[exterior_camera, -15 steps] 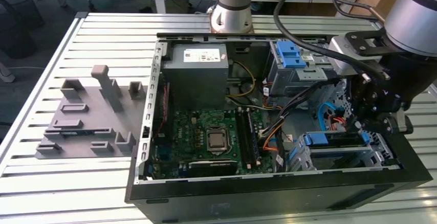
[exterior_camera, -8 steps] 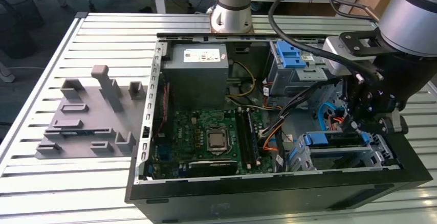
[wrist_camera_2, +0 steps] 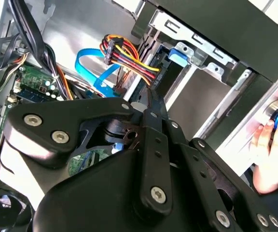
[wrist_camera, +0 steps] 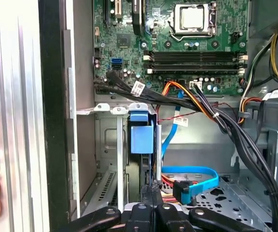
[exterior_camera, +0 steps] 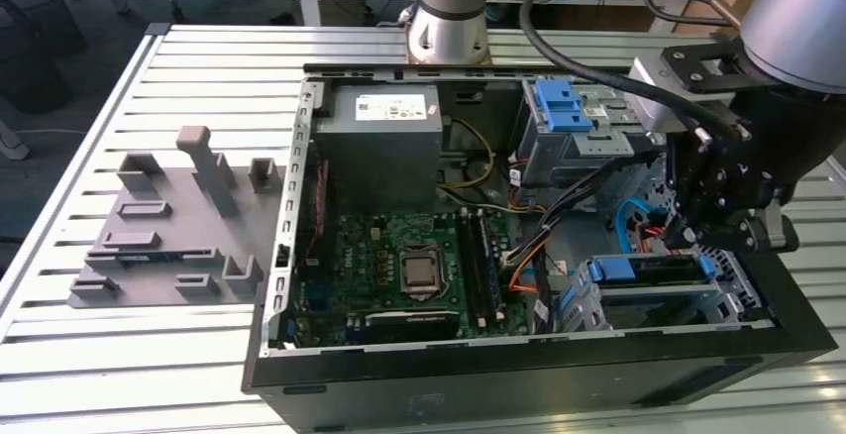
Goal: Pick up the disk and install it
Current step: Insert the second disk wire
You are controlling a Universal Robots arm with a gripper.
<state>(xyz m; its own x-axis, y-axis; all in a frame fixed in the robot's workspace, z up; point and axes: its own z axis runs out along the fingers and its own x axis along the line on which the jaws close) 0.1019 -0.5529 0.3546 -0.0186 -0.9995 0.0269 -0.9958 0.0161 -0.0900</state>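
Fingers [wrist_camera: 153, 193] pressed together, tips near seated disk [wrist_camera: 141, 137]

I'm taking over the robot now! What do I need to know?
Gripper: shut, nothing seen between its fingers, tips just by the disk's blue bracket inside the computer case.
Disk: no longer held, sitting in the drive cage at the case's near corner on the exterior view's right.
Done: disk picked up and placed in the cage.
Left: I cannot tell if it is pushed fully home.
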